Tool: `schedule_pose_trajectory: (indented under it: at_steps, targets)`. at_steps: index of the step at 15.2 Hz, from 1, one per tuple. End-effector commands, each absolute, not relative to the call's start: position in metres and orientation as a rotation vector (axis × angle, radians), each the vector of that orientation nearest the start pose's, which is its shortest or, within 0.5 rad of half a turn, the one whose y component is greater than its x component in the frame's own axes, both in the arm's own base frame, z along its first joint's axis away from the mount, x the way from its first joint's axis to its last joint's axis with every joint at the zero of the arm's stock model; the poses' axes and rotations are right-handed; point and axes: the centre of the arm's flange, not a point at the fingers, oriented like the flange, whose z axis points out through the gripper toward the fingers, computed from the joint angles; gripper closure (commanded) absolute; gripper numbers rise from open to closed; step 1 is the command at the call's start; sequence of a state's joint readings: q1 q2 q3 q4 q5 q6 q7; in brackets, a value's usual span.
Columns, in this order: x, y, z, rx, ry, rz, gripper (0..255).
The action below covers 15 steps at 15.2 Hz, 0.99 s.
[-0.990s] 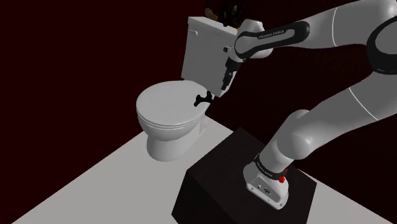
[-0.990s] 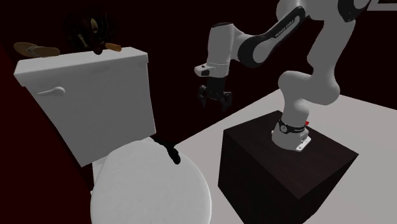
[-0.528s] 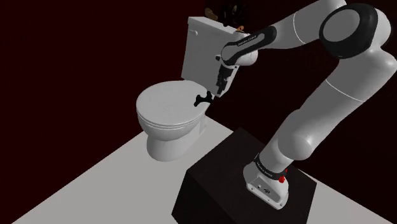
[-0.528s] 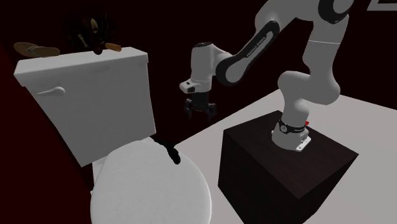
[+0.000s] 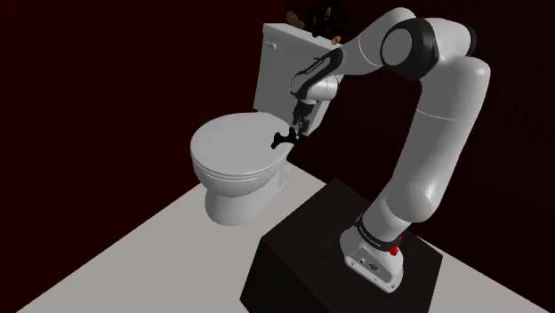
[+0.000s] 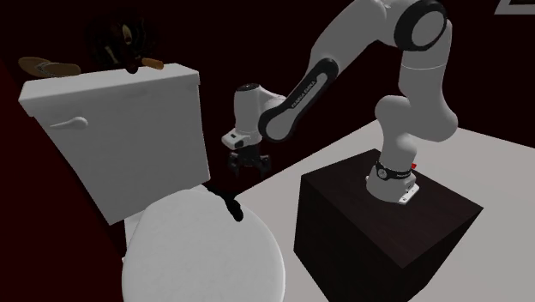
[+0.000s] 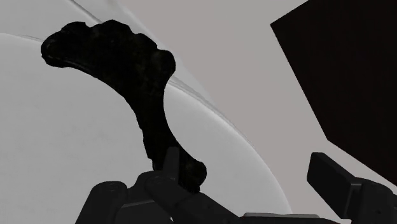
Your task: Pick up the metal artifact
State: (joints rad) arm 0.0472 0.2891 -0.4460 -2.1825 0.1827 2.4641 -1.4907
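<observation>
The artifact (image 5: 283, 138) is a small black curved piece lying on the white toilet lid (image 5: 233, 147), near its back edge by the tank. In the second exterior view the artifact (image 6: 227, 204) lies just below and left of my gripper (image 6: 247, 163). My gripper (image 5: 296, 124) hangs a little above it, open, holding nothing. In the wrist view the artifact (image 7: 127, 70) shows a broad lobed end and a thin stem running toward my fingers; my gripper (image 7: 222, 191) has its fingers well apart, and the stem ends close to one finger (image 7: 107, 196).
The white tank (image 5: 280, 71) rises right behind the lid, with dark and brown clutter (image 6: 120, 39) on top. The black stand (image 5: 329, 240) sits on the grey floor (image 5: 133, 258) beside the toilet bowl (image 5: 236, 200). Dark red walls close in behind.
The arm has swung toward the toilet and the gripper has come down close over the artifact. The fingers stay open. The artifact has not moved.
</observation>
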Motion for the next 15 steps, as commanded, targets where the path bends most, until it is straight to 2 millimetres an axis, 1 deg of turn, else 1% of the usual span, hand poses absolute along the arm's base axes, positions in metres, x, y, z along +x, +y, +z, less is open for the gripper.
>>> schedule_pose_trajectory:
  at_steps: [1, 8, 9, 15]
  targets:
    - [0.537, -0.226, 0.248, -2.759, -1.559, -0.006, 0]
    - [0.597, -0.247, 0.180, -2.602, -1.821, 0.034, 0]
    - [0.599, -0.248, 0.177, -2.594, -1.832, 0.036, 0]
    - [0.599, -0.248, 0.145, -2.594, -1.832, 0.036, 0]
